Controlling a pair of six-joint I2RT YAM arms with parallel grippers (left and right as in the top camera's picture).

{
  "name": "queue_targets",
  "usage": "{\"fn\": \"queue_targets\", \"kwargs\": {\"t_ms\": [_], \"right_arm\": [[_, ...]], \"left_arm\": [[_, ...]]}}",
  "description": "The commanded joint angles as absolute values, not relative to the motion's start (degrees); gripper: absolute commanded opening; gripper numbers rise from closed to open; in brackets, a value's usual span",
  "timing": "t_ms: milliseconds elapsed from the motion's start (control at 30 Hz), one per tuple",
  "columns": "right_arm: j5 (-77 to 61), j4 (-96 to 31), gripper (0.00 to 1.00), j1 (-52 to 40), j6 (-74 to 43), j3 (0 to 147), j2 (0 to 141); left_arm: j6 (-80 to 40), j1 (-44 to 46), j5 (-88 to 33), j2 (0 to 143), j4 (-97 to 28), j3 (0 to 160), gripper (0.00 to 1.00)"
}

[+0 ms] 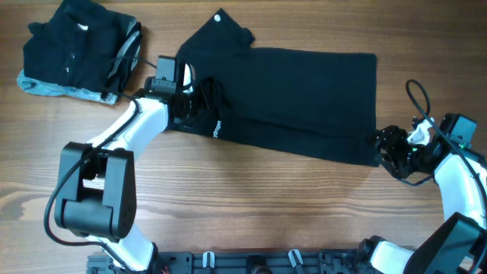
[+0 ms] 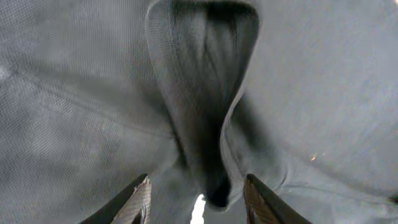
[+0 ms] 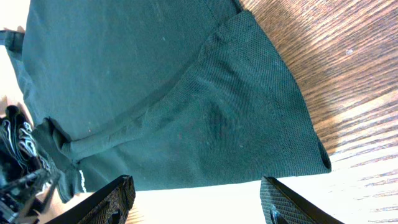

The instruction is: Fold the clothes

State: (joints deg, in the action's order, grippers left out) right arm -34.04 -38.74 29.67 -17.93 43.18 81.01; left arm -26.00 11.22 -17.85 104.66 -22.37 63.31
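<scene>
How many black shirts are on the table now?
2 for certain. One black shirt lies spread across the middle. A folded shirt tops the stack at the far left corner; that stack may hide more.

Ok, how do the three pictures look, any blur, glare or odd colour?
Overhead: sharp and evenly lit, though the shirt is so black its folds barely show. Left wrist: very close, the shirt reads washed-out grey and slightly soft. Right wrist: the shirt looks greenish, and the table blows out to white along the bottom.
</scene>
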Motion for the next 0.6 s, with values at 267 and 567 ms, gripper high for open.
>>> {"fn": "queue_targets", "kwargs": {"t_ms": [267, 567], "right_arm": [[-34.1, -38.7, 0.70, 29.4, -18.2, 43.8, 81.1], [-34.1, -38.6, 0.70, 29.4, -18.2, 43.8, 81.1]], "left_arm": [[-24.4, 19.7, -16.6, 108.0, -18.8, 63.2, 0.45], [-24.5, 19.7, -13.0, 108.3, -17.3, 63.2, 0.04]]}}
